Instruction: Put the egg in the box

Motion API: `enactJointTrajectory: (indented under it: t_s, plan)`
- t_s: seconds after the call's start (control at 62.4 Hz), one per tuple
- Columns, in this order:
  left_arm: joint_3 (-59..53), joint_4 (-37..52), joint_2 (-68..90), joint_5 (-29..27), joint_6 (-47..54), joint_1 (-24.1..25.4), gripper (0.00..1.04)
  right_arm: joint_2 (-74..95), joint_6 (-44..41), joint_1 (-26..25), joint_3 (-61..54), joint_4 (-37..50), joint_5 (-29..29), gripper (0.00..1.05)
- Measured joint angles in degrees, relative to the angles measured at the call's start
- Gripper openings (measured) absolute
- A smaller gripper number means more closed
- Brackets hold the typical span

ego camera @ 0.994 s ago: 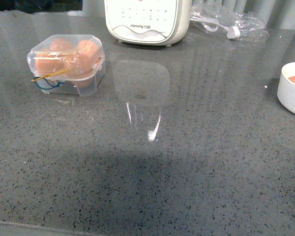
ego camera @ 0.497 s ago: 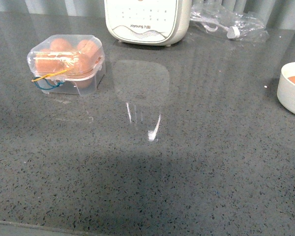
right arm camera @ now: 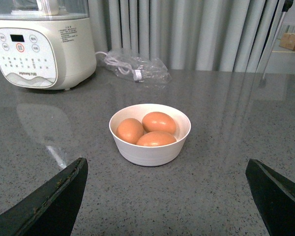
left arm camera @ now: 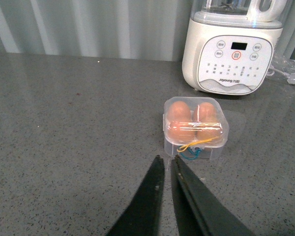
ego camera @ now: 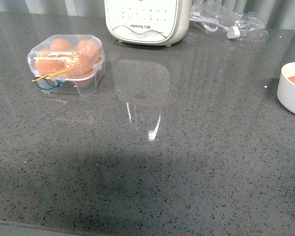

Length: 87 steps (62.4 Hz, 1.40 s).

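Note:
The clear box [ego camera: 66, 64] sits at the table's back left with its domed lid down, brown eggs inside and yellow and blue bands at its front. It also shows in the left wrist view [left arm camera: 195, 128]. My left gripper [left arm camera: 167, 160] is shut and empty, a short way before the box. Three brown eggs [right arm camera: 146, 130] lie in a white bowl [right arm camera: 150, 151]. The bowl [ego camera: 291, 93] shows at the right edge of the front view. My right gripper [right arm camera: 167, 169] is wide open and empty, just short of the bowl. Neither arm shows in the front view.
A big cream-white appliance [ego camera: 147, 19] stands at the back centre, also in the left wrist view [left arm camera: 233, 54] and the right wrist view [right arm camera: 39, 46]. A clear bag with a white cable [ego camera: 231, 24] lies to its right. A grey curtain hangs behind the table.
The front view has not shifted. The box, the bowl and the appliance have not moved.

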Motion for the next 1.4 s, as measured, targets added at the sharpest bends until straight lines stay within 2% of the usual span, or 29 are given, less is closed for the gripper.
enactJointTrajectory:
  t_s: [0.176,0.257,0.353,0.802,0.946,1.395]
  plan:
    - [-3.5,0.3,-3.7,2.8,-0.2,3.1,0.04,0.0,0.0,0.0,0.0,0.0,0.0,0.97]
    - [-4.9,0.2,-5.3,8.9,-0.1,7.5,0.04,0.0,0.0,0.0,0.0,0.0,0.0,0.97]
    - [-6.3,-0.1,-7.2,9.6,-0.2,10.3,0.04,0.0,0.0,0.0,0.0,0.0,0.1,0.97]
    - [-9.9,-2.4,-13.0,9.9,-0.2,10.5,0.04,0.0,0.0,0.0,0.0,0.0,0.0,0.97]
    - [-10.7,-10.5,-20.8,9.9,-0.2,10.5,0.04,0.0,0.0,0.0,0.0,0.0,0.1,0.97]
    - [-11.1,-10.6,-23.8,9.9,-0.2,10.5,0.04,0.0,0.0,0.0,0.0,0.0,0.0,0.97]
